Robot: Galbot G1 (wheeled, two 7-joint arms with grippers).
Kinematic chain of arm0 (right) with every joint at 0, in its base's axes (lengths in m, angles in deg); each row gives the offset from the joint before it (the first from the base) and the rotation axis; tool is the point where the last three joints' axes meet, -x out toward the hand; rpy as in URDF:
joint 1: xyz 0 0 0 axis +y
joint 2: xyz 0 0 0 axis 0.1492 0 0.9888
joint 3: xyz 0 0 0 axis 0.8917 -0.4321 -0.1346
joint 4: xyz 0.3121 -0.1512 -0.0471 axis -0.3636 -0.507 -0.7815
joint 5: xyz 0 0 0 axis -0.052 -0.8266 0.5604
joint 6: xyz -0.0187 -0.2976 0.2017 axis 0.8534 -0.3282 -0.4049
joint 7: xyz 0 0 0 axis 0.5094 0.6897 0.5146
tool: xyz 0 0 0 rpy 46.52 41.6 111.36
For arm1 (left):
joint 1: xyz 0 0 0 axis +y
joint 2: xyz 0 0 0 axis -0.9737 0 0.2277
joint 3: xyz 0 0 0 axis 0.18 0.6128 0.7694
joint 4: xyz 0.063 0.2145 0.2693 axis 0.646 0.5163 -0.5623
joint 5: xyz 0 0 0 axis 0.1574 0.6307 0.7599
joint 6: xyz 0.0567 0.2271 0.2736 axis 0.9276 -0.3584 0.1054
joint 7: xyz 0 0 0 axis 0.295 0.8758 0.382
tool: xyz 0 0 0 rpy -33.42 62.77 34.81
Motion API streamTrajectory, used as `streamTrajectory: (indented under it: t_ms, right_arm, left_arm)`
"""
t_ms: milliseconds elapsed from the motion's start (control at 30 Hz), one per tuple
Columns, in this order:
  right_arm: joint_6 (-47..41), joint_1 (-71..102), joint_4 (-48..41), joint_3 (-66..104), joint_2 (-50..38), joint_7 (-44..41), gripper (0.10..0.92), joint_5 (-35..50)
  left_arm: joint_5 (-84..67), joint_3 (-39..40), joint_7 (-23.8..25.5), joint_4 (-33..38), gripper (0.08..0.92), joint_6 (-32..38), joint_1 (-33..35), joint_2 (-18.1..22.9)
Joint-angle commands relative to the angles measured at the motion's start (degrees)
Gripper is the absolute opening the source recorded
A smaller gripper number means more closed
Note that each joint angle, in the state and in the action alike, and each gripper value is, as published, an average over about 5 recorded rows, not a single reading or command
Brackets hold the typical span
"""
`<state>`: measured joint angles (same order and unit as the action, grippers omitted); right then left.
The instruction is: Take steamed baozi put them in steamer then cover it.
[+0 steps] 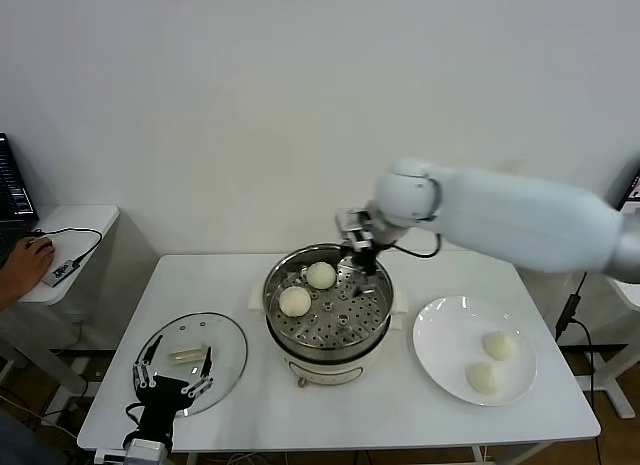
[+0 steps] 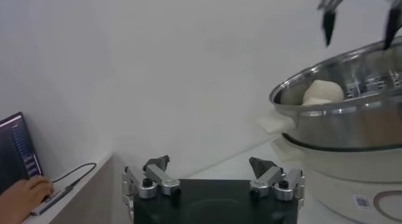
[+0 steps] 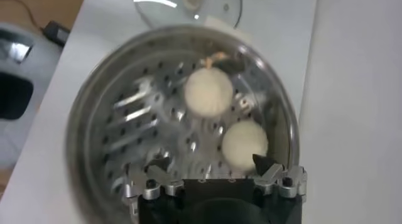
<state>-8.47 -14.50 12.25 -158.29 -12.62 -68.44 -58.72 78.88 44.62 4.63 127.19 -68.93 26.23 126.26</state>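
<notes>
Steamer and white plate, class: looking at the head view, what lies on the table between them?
Nothing: in the head view the table is bare between the steamer and the white plate, which holds two baozi.

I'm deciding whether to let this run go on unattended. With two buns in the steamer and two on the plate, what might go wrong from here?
1. The open right gripper is above the steamer rim and the buns; coming down carelessly could clip either.
2. The two steamed buns crowd one side of the tray, so later drops could knock them.
3. The glass lid lies beside the open left gripper, near the table edge.
</notes>
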Motion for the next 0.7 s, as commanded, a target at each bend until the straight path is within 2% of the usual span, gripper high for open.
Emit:
streamTrajectory:
  t_ms: [33, 367, 700]
  right_arm:
    - [7.0, -0.5, 8.5, 1.6, -22.3, -6.4, 0.823, -9.7]
    - [10.0, 20.0, 10.3, 12.2, -33.7, -5.2, 0.823, -20.5]
    - [10.9, 41.9, 9.3, 25.8, -36.1, -3.9, 0.823, -26.5]
  left_arm:
    - [0.1, 0.0, 0.0, -0.5, 0.823, 0.0, -0.1, -0.2]
    - [0.5, 0.6, -0.1, -1.9, 0.823, 0.0, 0.0, 0.3]
    - [1.7, 0.7, -0.1, -1.9, 0.823, -0.1, 0.4, 0.7]
